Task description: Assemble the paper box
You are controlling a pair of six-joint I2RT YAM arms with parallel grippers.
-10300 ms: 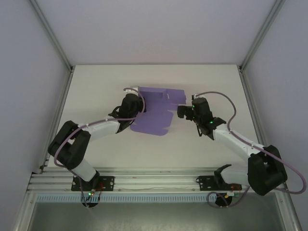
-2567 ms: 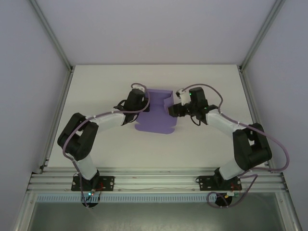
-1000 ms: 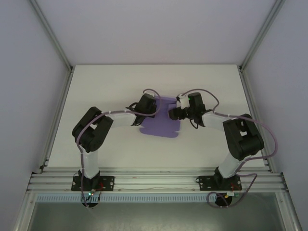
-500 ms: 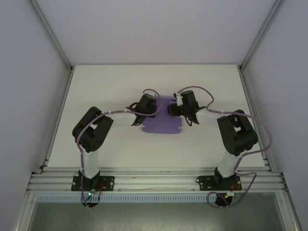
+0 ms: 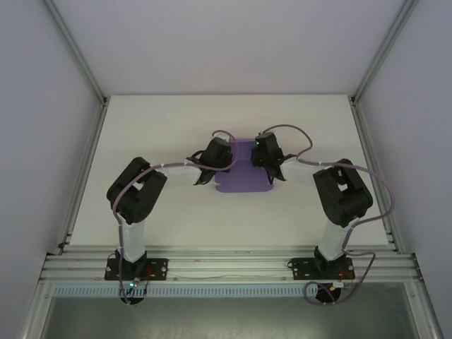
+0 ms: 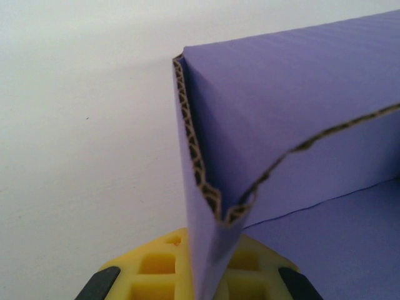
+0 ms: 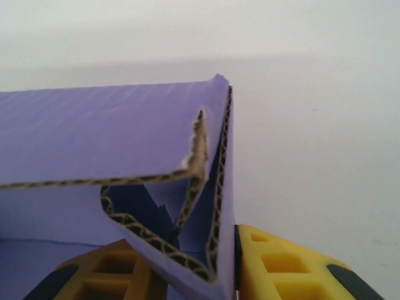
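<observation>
Opposite ends of paper box [image 5: 244, 178] — left tool [image 6: 200, 278] pinches left wall [image 6: 203, 187]; right tool [image 7: 187, 269] straddles right wall [image 7: 220, 187], grip unclear.

The paper box [image 6: 300, 94] is matt purple corrugated card, brown fluting at its cut edges. The table [image 5: 155, 127] looks smooth, matt white.

No room betw. L gripper [image 6: 206, 275] pads: upright wall of the purple paper box [image 6: 294, 112] is clamped there and rises straight ahead of it. Left of it in wrist view the bare white table [image 6: 81, 125] is free. At R gripper [image 7: 200, 275], folded box corner fills the gap betw. pads; open table to its right and beyond. Seen from above, both grippers sit close, box betw. them.
</observation>
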